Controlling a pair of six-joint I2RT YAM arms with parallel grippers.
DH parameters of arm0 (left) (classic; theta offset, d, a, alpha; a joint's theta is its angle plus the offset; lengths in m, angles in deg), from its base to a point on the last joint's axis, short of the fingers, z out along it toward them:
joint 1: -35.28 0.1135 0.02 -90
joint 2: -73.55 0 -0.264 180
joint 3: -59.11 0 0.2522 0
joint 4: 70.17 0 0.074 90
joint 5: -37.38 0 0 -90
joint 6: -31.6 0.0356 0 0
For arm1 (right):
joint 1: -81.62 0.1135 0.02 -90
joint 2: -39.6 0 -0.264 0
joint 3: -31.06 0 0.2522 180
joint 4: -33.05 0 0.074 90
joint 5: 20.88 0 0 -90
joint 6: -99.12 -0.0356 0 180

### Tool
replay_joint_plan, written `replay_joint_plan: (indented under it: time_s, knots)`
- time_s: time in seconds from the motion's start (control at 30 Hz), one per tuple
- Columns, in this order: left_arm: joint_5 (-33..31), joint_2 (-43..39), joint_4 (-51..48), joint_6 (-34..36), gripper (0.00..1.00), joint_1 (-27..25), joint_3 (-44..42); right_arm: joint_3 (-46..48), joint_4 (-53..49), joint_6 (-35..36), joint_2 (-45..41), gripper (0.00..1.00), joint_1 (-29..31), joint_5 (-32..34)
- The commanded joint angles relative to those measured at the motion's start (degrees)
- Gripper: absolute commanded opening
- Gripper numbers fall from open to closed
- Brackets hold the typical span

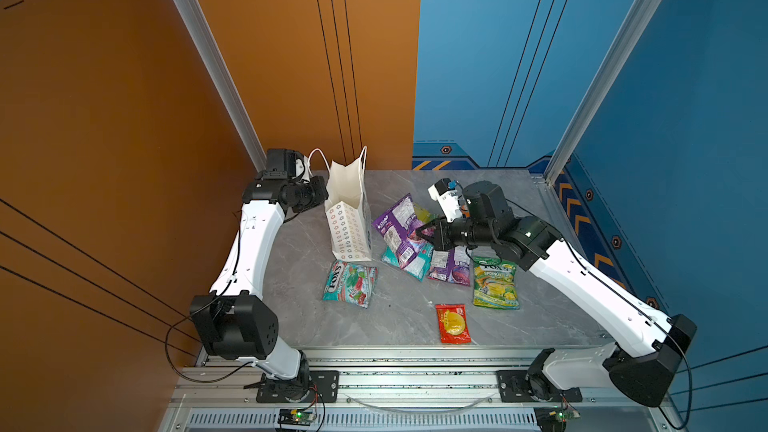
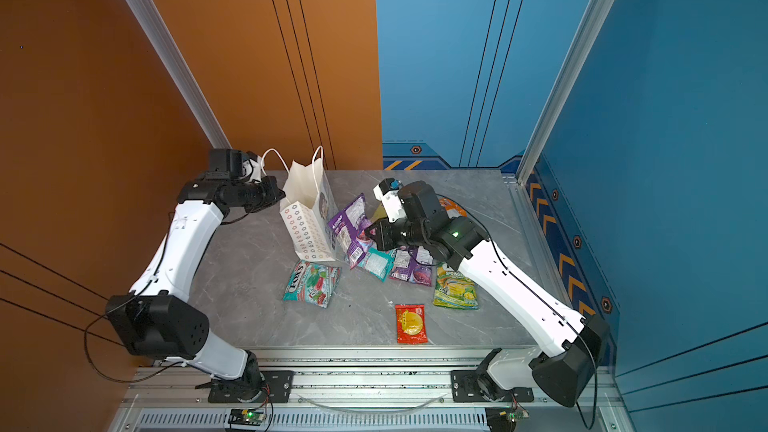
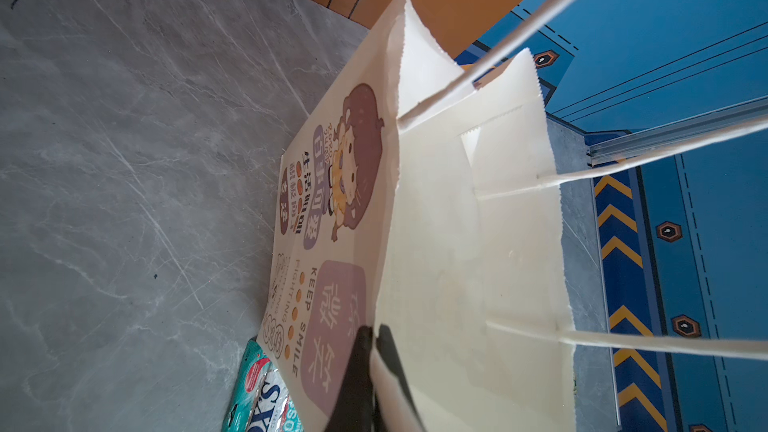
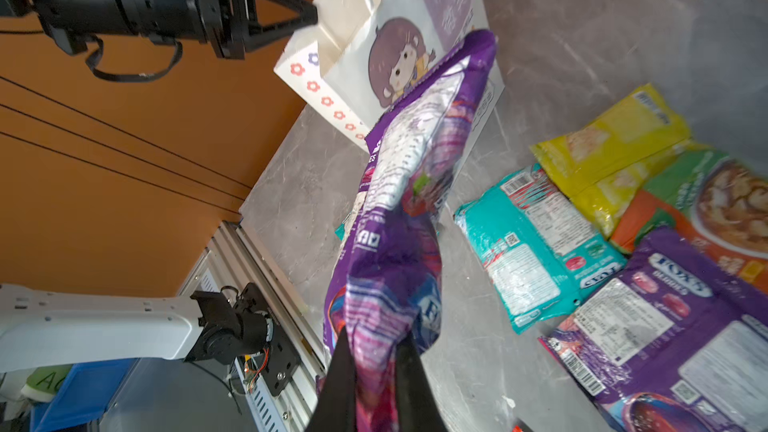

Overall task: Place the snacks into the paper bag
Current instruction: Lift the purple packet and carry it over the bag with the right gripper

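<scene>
The white paper bag (image 1: 348, 222) (image 2: 308, 224) stands upright and open at the back left of the table. My left gripper (image 3: 374, 332) (image 1: 325, 195) is shut on its rim, one finger outside and one inside. My right gripper (image 4: 376, 340) (image 1: 423, 234) is shut on a purple snack packet (image 4: 409, 176) (image 1: 395, 224), lifted and hanging just right of the bag. On the table lie more snacks: a teal FOX'S packet (image 1: 350, 283), a second teal one (image 4: 536, 243), another purple one (image 4: 665, 326), a green-yellow one (image 1: 496, 282), a red one (image 1: 453, 324) and a yellow one (image 4: 611, 147).
An orange and green packet (image 4: 706, 201) lies beside the yellow one, under my right arm in both top views. The grey marble table (image 1: 395, 317) ends at a metal rail (image 1: 374, 371) in front. Orange and blue walls close the back and sides.
</scene>
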Motion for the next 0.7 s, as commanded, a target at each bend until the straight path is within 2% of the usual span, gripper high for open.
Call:
replay_joint_plan:
  time_s: [0.0, 0.27, 0.53, 0.67]
  knots:
    - [1.7, 0.5, -0.7, 1.1, 0.0, 0.3, -0.9, -7.2, 0.6, 2.8, 0.2, 0.0, 0.1, 3.0]
    - [1.9, 0.5, -0.7, 0.8, 0.0, -0.2, -0.7, -19.0, 7.1, 2.3, 5.1, 0.0, 2.3, 3.1]
    - [1.9, 0.3, -0.7, 0.3, 0.0, -0.7, -0.8, -35.8, 9.0, 1.4, 16.6, 0.0, 5.4, 4.1]
    - [2.0, 0.4, -0.7, 0.1, 0.0, -0.9, -0.8, -44.1, 8.5, 0.6, 23.4, 0.0, 5.9, 6.7]
